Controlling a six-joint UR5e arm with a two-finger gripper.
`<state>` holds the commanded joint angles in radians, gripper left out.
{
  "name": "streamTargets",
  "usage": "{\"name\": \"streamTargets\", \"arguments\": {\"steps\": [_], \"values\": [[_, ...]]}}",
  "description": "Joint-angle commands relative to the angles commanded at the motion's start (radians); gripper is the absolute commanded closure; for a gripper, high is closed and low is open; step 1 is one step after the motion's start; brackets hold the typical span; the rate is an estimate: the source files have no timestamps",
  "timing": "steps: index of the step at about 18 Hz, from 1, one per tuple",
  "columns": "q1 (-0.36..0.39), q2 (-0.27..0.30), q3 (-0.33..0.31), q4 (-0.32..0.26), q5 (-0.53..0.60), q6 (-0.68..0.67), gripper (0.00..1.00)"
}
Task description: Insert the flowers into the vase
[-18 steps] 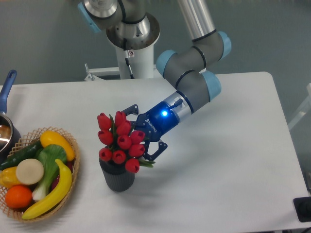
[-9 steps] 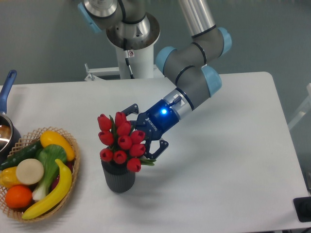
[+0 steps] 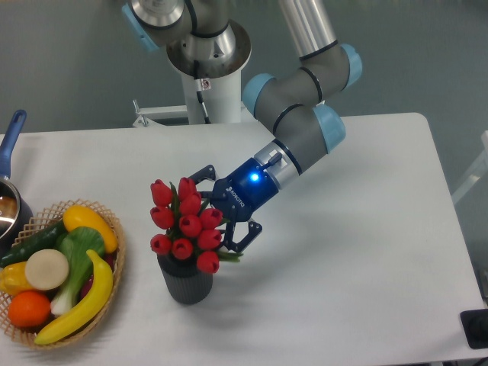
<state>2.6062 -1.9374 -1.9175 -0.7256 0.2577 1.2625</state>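
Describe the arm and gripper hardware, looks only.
Silver-grey tubular arm with light blue joint caps and dark grey joint housings, on a white pedestal. A silver ring joins the wrist to the gripper, which has a glossy blue body with small white lettering, a lit blue-white LED, and dark blue-black linkage fingers. A thin black cable is visible below the arm base.

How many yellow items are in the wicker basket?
3 show. A yellow banana curves along the right side of the basket, a yellow pepper sits at the top, and a smaller yellow piece lies at the left edge. More may be hidden underneath.
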Motion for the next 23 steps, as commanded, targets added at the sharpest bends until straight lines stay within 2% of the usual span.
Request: {"name": "streamTargets", "arguments": {"steps": [4, 9, 13, 15, 20, 23], "values": [[-0.002, 0.009, 0.002, 0.000, 0.066, -0.002, 0.00], [0.012, 0.054, 0.006, 0.000, 0.113, 0.008, 0.00], [0.060, 0.149, -0.035, -0.002, 0.260, 0.072, 0.00], [0.084, 0.170, -0.037, -0.002, 0.323, 0.081, 0.00], [0.129, 0.241, -0.020, -0.002, 0.564, 0.081, 0.00], [0.149, 0.267, -0.005, -0.002, 0.672, 0.081, 0.00]]}}
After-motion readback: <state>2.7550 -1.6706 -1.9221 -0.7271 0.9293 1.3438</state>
